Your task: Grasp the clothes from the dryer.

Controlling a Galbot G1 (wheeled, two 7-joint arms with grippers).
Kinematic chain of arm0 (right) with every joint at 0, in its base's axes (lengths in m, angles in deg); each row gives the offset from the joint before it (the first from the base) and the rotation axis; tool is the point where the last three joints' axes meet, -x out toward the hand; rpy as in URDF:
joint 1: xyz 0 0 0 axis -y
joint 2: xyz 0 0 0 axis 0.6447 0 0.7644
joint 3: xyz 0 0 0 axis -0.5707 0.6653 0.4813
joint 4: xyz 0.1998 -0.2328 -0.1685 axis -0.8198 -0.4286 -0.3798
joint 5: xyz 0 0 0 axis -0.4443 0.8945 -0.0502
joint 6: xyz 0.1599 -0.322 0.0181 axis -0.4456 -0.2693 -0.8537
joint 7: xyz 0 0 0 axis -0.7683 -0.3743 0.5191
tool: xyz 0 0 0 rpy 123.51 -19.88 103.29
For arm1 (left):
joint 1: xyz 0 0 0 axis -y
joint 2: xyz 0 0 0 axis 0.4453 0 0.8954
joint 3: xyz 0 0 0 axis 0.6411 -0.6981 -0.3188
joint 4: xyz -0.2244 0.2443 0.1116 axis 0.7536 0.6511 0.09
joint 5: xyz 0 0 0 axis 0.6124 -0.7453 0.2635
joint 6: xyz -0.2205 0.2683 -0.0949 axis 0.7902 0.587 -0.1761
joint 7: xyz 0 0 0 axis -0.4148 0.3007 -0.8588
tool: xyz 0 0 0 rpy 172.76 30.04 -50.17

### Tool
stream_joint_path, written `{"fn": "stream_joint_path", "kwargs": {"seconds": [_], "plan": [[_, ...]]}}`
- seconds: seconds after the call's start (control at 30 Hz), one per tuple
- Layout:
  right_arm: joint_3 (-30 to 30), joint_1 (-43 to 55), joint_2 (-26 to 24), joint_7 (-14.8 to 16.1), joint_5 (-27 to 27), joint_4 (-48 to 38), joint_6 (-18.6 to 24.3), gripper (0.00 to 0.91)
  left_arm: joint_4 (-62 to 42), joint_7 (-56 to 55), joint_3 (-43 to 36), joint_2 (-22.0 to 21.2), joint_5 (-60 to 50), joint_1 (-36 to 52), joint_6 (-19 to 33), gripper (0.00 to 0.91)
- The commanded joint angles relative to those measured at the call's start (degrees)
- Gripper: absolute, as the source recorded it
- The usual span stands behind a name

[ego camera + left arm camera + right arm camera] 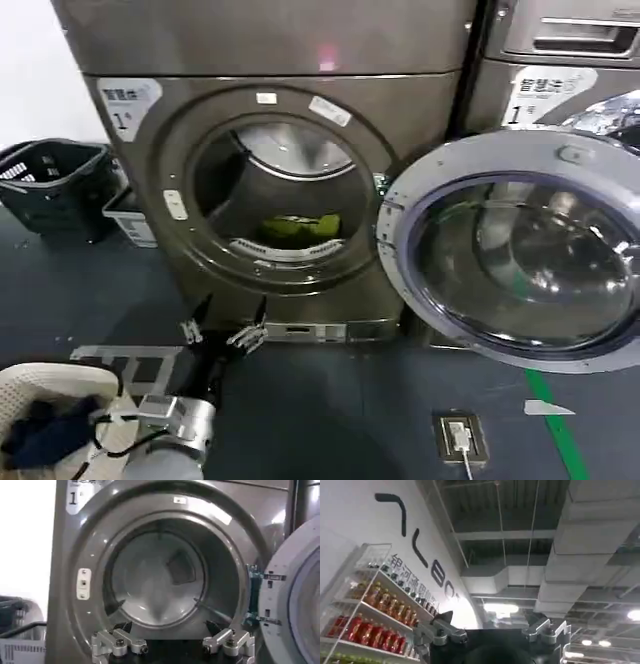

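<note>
Two pincers are fitted; one is at work. Nearest the robot, the left pincer (222,335) hangs low in front of the dryer (270,40), below the porthole rim and just above the dark floor (330,420). Its fingers (118,643) are spread wide and carry nothing. In the left wrist view the left pincer (172,645) faces squarely into the drum opening.

Beside the left arm, at the near left corner, a cream basket (40,385) holds dark navy clothes (45,435); these are not the target. The right pincer (492,632) is parked, pointing up toward the ceiling, fingers spread and empty.

Farther on, the glass door (515,250) stands swung fully open to the right, leaving the porthole (275,185) unobstructed. The clothes (300,228), a small yellow-green bundle, lie on the drum floor just inside the lower rim, toward the right of centre. They are well apart from the left pincer.

Step in hand, as judged: approach. The grasp has not begun.

Next move, as judged:
1. Raise the left pincer to clear the lower rim of the porthole.
2. Advance it into the drum, slightly rightward, above the bundle.
3. Lower onto the fabric and close.

Caution: the rim and door hinge (382,185) lie near the entry path; soft fabric may slip from a shallow pinch.

Farthest left, a dark basket (55,180) stands beside the dryer.
</note>
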Motion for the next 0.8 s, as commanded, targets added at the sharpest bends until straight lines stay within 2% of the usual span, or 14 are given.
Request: {"fn": "stream_joint_path", "kwargs": {"seconds": [0.03,0.47,0.8], "plan": [[0.0,0.0,0.0,-0.5,-0.1,-0.2,2.5,0.907,-0.1,0.0,-0.1,0.1,0.0,0.1,0.0,0.907],[-0.2,-0.4,-0.1,-0.6,-1.3,-0.8,5.9,0.907,-0.1,0.0,-0.1,0.3,0.1,1.0,-0.2,0.907],[-0.4,-0.6,0.1,-0.6,-1.2,-0.9,6.7,0.907,-0.3,-0.4,0.5,0.1,0.2,1.0,-0.3,0.907]]}}
